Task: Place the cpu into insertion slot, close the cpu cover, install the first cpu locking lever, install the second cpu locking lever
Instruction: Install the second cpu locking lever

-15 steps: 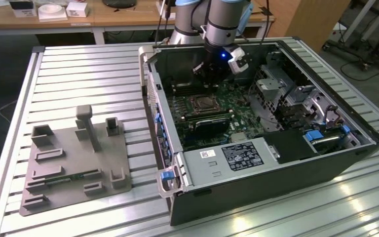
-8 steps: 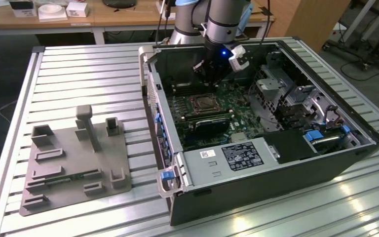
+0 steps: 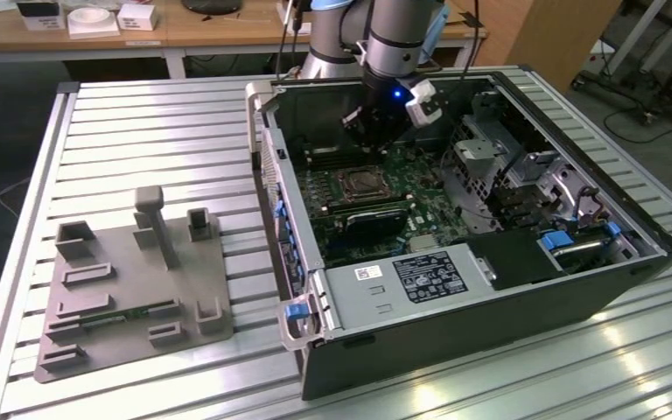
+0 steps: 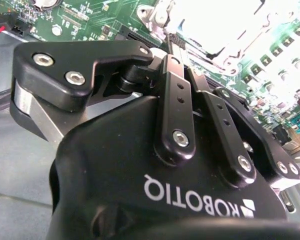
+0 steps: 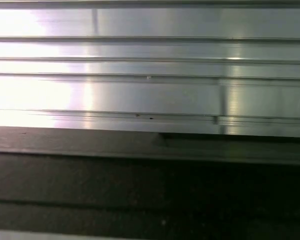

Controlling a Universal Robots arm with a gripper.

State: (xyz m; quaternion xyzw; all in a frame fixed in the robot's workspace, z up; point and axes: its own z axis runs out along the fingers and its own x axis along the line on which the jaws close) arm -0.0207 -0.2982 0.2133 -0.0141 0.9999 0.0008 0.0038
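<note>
- A big metal table (image 3: 137, 122) with long ridges holds everything. In the first wrist view its shiny ridges (image 5: 150, 90) sit beside a dark edge.
- An open computer case (image 3: 616, 289) lies on the table, on the exterior view's right side. Its green circuit board (image 3: 430, 188) faces up.
- A grey holder plate (image 3: 126, 302) with little posts lies on the table, well apart from the case, on the exterior view's left.
- The robot arm (image 3: 395, 35) reaches down into the case from the far side of the table.
- A grey box with a white label (image 3: 412, 280) sits at the near end of the case.
- The gripper (image 3: 366, 140) hangs just above the board, near the far side of the insertion slot (image 3: 366, 185). In the second wrist view the gripper (image 4: 171, 39) points at the slot (image 4: 225, 30), and its two black fingers (image 4: 176, 55) look pressed together with nothing between them.
- The insertion slot is a square with a silver rim, near the middle of the board.
- The glare makes it hard to tell if the cpu lies in the slot or how the cpu cover stands.
</note>
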